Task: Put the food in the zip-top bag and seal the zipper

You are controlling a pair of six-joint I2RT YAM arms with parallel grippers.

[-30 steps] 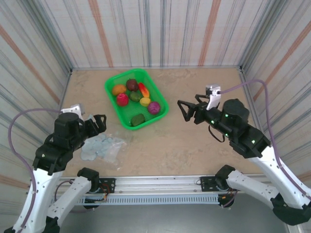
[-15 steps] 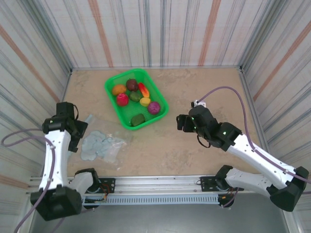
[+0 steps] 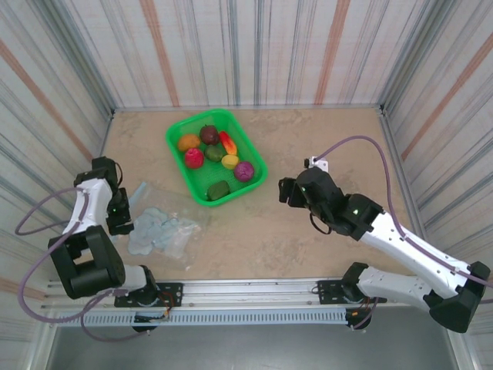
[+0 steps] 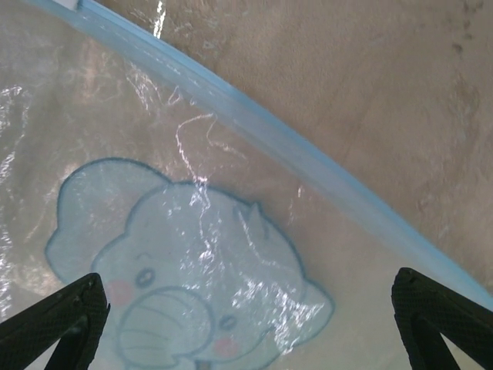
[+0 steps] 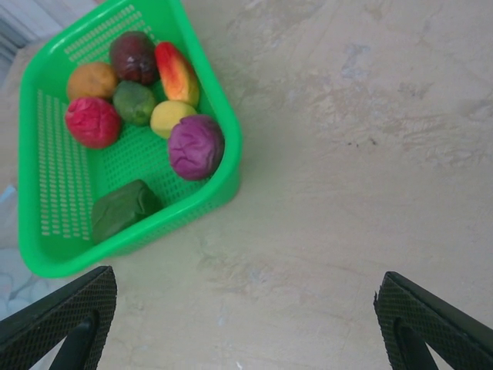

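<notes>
Spread wide and empty at the left edge of the overhead frame: left gripper [image 3: 122, 210], poised low over the zip-top bag [image 3: 162, 231]. In the left wrist view, dark fingertips [image 4: 54, 320] at the bottom corners, well apart, nothing pinched between them, clear crinkled plastic directly beneath. Printed on the bag [image 4: 192, 254], a pale blue elephant. Above that, the zipper [image 4: 308, 166], a light blue strip with its long axis slanting from upper left to lower right of that frame, bare tabletop beyond it. Possibly pressed flat, possibly parted at the mouth; too glare-ridden to call.

Right of centre in the overhead frame: right gripper [image 3: 286, 191], likewise parted and holding nothing, aimed toward the green basket [image 3: 199, 180]. In the right wrist view, fingertips at the two bottom corners, the basket [image 5: 231, 139] off to the upper left, just beyond a strip of bare table.

All of the food [image 5: 146, 100] inside the basket, none in the bag: magenta piece [image 5: 196, 146] nearest the right-hand wall, dark green piece [image 5: 123, 206] alone toward the lower end.

Judged from this layout: right arm the nearer to the food, left arm already at the bag, bag just to the lower left of the basket in the overhead frame. Loading not yet begun.
</notes>
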